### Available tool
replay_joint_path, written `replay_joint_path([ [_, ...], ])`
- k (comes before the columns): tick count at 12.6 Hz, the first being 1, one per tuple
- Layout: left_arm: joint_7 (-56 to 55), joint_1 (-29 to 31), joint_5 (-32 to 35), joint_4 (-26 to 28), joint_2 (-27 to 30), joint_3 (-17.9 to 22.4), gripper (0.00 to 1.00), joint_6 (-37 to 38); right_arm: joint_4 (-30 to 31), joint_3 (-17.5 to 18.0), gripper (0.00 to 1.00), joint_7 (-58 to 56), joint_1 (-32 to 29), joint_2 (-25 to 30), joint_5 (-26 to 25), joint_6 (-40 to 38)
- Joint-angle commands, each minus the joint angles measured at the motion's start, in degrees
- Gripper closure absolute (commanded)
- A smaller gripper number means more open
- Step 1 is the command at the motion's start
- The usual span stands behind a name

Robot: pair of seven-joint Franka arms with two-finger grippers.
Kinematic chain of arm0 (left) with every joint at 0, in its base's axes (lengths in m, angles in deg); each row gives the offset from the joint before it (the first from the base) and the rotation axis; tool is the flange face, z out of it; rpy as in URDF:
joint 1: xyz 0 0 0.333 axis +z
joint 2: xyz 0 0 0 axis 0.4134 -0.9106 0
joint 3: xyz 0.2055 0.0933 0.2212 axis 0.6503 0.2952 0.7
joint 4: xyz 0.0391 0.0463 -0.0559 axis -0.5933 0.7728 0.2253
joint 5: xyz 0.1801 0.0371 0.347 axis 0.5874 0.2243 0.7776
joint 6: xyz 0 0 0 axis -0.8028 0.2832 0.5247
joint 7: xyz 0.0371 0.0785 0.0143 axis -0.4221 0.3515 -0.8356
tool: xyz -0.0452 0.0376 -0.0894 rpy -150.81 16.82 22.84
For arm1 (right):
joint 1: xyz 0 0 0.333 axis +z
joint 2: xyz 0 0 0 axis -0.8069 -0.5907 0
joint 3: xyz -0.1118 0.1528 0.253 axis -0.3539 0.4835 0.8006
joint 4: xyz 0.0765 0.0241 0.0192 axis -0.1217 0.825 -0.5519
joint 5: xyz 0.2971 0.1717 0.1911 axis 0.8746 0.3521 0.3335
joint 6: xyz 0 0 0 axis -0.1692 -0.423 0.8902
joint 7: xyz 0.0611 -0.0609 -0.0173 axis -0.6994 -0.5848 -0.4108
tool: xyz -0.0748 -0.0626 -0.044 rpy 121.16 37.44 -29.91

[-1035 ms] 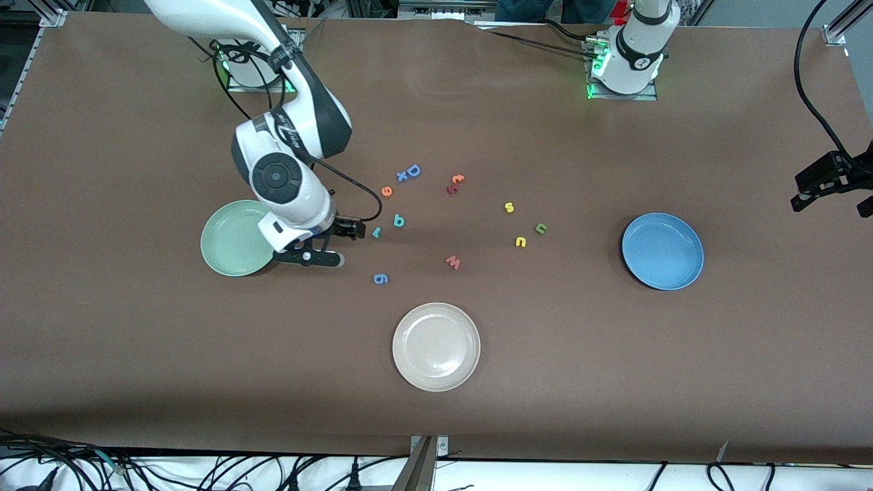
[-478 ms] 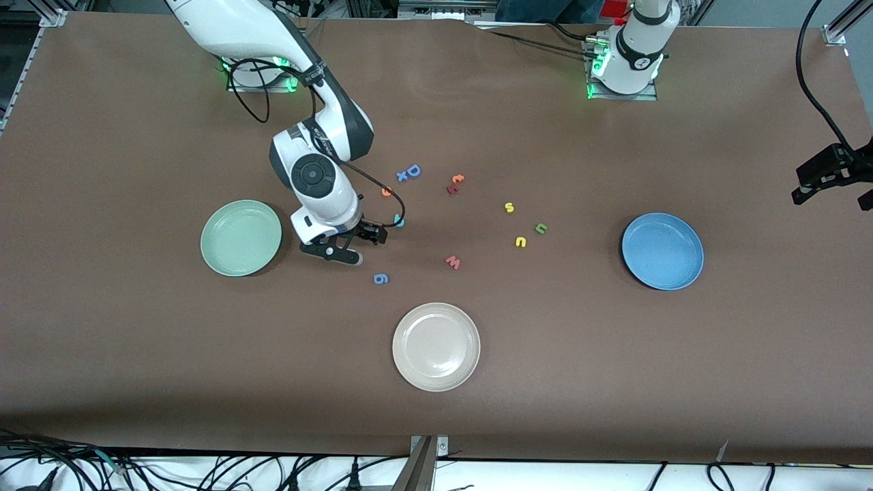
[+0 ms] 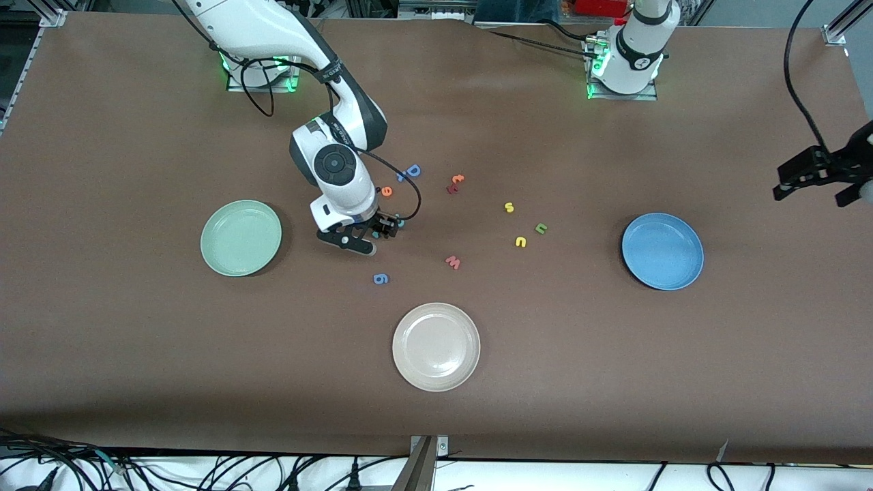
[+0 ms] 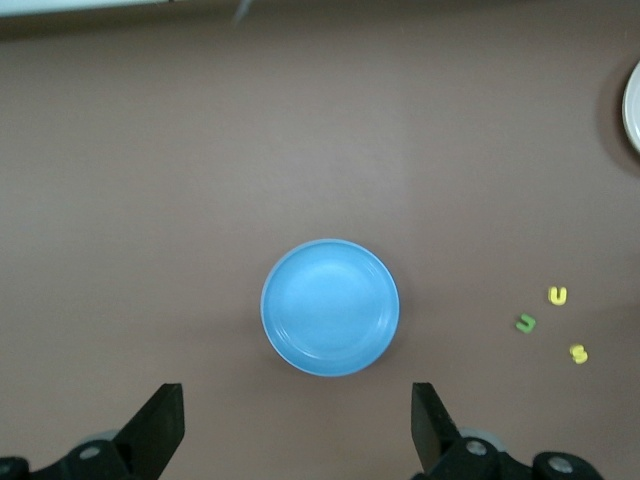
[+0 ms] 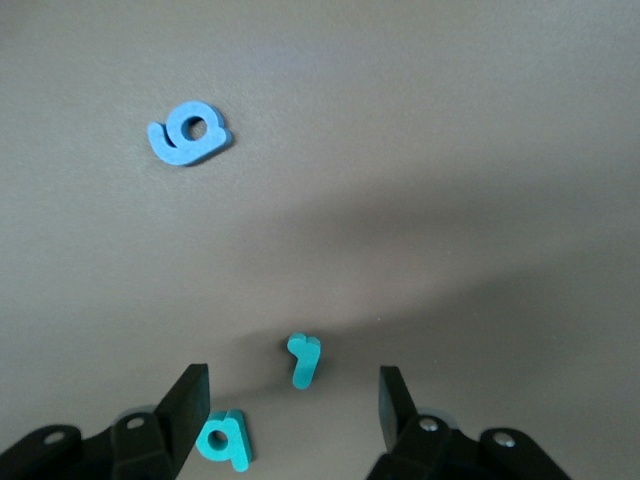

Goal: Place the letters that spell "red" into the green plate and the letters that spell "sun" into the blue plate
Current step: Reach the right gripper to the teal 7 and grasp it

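Note:
Low over the table, my right gripper (image 3: 377, 236) (image 5: 293, 405) is open, and the teal r (image 5: 303, 358) lies flat between its fingertips, untouched. The teal d (image 5: 224, 439) (image 3: 400, 221) lies next to one finger (image 5: 186, 404). The orange e (image 3: 387, 191) is farther from the front camera. The green plate (image 3: 241, 237) holds nothing. Yellow s (image 3: 509, 207) (image 4: 578, 352), green n (image 3: 541, 228) (image 4: 525, 323) and yellow u (image 3: 520, 241) (image 4: 558, 295) lie together beside the blue plate (image 3: 662, 251) (image 4: 330, 307), which also holds nothing. My left gripper (image 3: 815, 189) (image 4: 295, 425) waits open, high near the left arm's end.
A cream plate (image 3: 436, 346) sits nearest the front camera. Other letters lie around: a blue g (image 3: 381, 278) (image 5: 188, 134), a pink w (image 3: 453, 262), a blue D (image 3: 412, 170), an orange t (image 3: 458, 179) and a dark red letter (image 3: 451, 189).
My right arm has swung from the green plate's edge to the teal r and d, and its jaws have narrowed a little. The left gripper has shifted slightly.

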Motion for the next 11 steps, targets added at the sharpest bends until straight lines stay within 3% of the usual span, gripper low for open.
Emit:
replay_joint_path([
  [1, 0.08, -1.24, -1.10, 4.46, 2.25, 0.04, 0.00, -1.15, 3.73, -0.71, 0.23, 0.85, 0.90, -0.11, -0.05, 5.72],
  [4, 0.16, -1.76, -1.19, 7.89, 2.17, -0.05, 0.00, -2.64, 4.53, -0.71, 0.25, 0.85, 0.99, -0.20, -0.14, 6.88],
  [8, -1.59, -3.61, -1.54, 15.61, 3.04, -0.22, 0.00, -7.64, 4.53, -0.71, 0.47, 0.85, 1.16, -0.64, -0.22, 7.32],
  [11, -1.68, -3.96, -1.54, 19.84, 3.13, -1.18, 0.01, -11.60, 4.62, -0.71, 0.47, 0.93, 1.43, -1.52, -0.22, 8.90],
])
